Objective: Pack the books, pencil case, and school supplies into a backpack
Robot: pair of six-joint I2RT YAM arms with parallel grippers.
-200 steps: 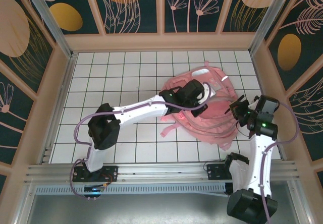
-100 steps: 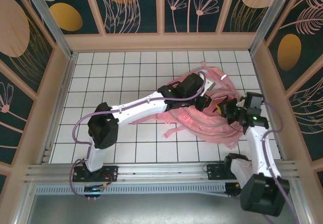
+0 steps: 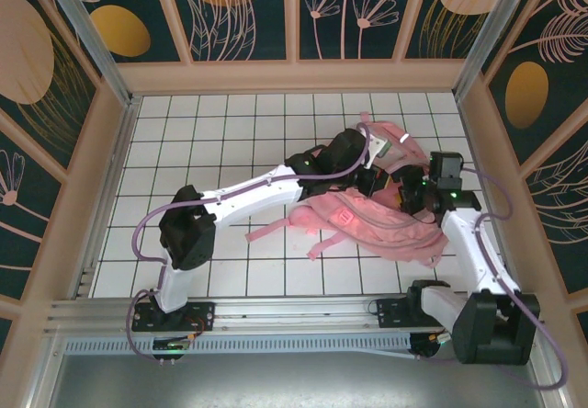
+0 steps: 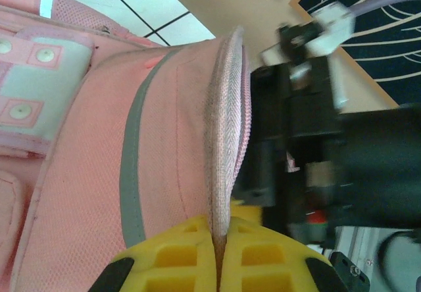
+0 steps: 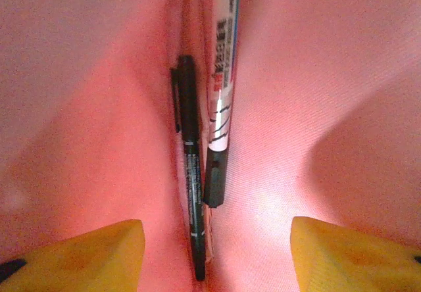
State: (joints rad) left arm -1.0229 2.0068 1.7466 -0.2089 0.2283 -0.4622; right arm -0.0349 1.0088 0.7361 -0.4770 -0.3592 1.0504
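The pink backpack [image 3: 367, 224] lies on the tiled table right of centre. My left gripper [image 4: 220, 229] is shut on the woven rim [image 4: 223, 141] of its opening and holds that edge up; in the top view this gripper [image 3: 372, 180] sits over the middle of the bag. My right gripper [image 3: 411, 193] is inside the opening, and in its wrist view the gripper [image 5: 217, 252] is open with pink lining all round. Two school supplies lie loose in a fold ahead of it: a black pen [image 5: 191, 173] and a white-and-black marker [image 5: 222, 88]. The books and the pencil case are out of view.
The right arm's black wrist [image 4: 329, 141] stands close beside the held rim. Loose pink straps [image 3: 276, 231] trail left from the bag over the white tiles. A wooden wall [image 3: 487, 151] runs close to the bag's right side.
My right gripper has moved left into the backpack's opening and has opened, leaving the pens loose in the fold. My left gripper kept its hold and shifted the rim right; the straps slid toward the near side.
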